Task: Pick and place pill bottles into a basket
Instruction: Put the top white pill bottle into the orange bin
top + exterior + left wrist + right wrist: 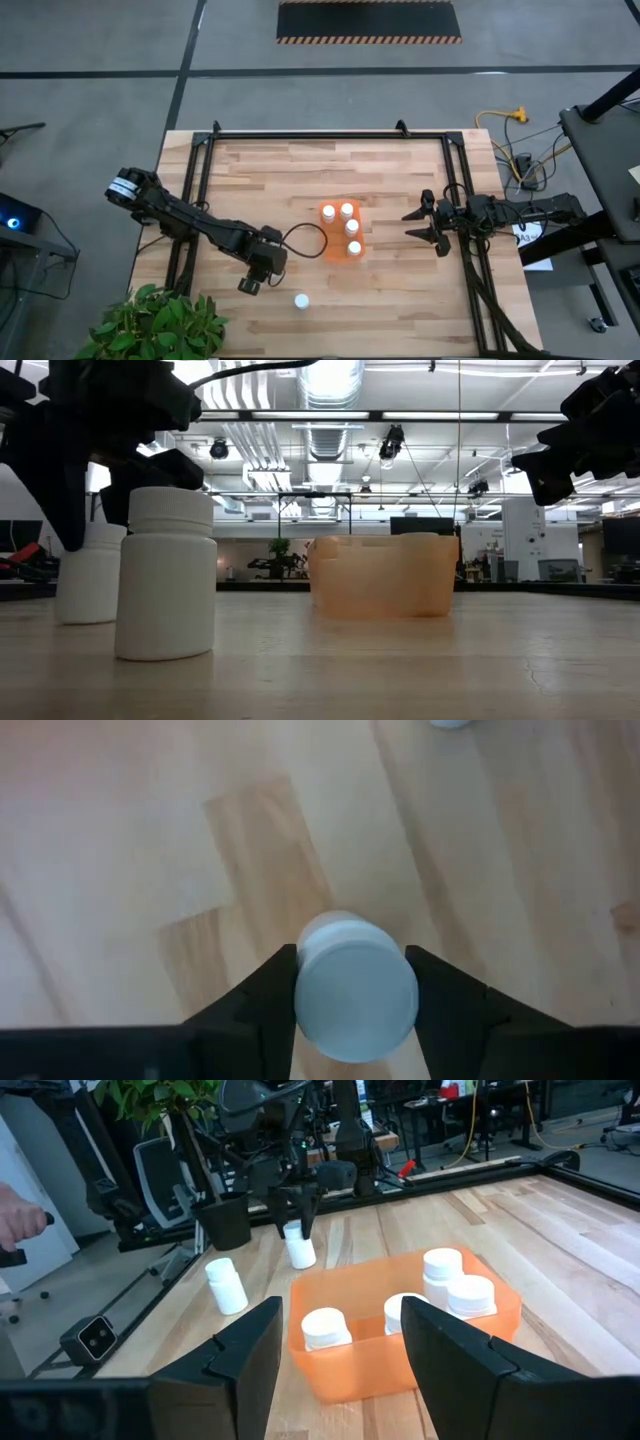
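My left gripper (250, 286) stands near the table's near left, shut on a white pill bottle (355, 1000). That bottle also shows in the low view (90, 575) and the right wrist view (298, 1248). A second loose bottle (301, 300) stands upright on its base, toward the near edge and to the right of my left gripper. The orange basket (332, 240) sits mid-table on its base and holds several capped bottles (447, 1270). My right gripper (428, 226) is open and empty, raised to the right of the basket. My left gripper pinches the bottle between its two fingers (283, 990), one on each side of the round cap (355, 982). The fingers come from above, pointing down. The bottle stands about upright, and its base (88, 618) looks to be on the table.
A potted plant (150, 325) overhangs the table's near left corner. Black frame rails (195, 190) run along the table's left, far and right sides. A person's hand (15, 1220) shows beyond the table. Bare wood lies between the loose bottle and the basket.
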You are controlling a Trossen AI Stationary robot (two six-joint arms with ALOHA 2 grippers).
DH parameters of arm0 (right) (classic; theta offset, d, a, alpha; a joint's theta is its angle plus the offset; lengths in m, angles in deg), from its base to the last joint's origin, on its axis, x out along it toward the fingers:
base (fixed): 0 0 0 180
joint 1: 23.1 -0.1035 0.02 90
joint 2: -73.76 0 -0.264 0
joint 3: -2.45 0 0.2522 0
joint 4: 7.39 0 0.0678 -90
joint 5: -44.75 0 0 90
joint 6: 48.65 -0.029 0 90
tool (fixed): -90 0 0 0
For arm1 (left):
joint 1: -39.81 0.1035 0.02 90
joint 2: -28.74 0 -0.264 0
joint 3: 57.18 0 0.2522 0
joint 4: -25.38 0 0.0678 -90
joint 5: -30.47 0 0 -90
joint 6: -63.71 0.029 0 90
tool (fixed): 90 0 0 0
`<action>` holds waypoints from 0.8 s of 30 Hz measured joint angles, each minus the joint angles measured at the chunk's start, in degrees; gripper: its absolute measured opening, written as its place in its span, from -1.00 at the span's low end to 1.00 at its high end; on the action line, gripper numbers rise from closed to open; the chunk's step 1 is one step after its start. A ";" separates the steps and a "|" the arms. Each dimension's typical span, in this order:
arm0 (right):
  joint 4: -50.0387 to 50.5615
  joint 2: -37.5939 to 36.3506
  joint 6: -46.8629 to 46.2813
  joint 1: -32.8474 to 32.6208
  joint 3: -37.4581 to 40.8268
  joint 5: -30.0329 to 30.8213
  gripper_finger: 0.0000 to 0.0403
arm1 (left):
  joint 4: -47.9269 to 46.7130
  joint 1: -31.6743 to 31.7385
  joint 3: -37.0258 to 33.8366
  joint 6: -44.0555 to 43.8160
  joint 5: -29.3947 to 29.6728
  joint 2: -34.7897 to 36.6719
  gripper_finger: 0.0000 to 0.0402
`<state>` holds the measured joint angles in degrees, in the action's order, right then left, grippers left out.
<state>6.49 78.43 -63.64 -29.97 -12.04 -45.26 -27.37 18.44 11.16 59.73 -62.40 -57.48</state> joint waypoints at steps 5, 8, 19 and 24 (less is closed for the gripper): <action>0.01 0.00 0.00 -0.02 0.00 -0.02 -0.04 | -4.29 1.76 1.75 2.85 0.78 0.17 -0.29; 0.02 0.00 0.00 0.00 0.00 0.00 -0.04 | -6.39 3.73 3.54 5.33 1.15 0.36 -0.29; 0.02 0.00 0.00 -0.02 0.00 -0.02 -0.04 | -10.08 12.94 12.91 16.21 1.47 0.42 -0.29; 0.00 0.00 0.00 -0.01 0.00 0.00 -0.04 | -10.15 15.55 17.56 20.27 1.45 0.02 -0.29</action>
<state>6.49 78.43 -63.64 -29.98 -12.04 -45.26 -37.53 33.99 28.72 79.99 -60.96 -57.46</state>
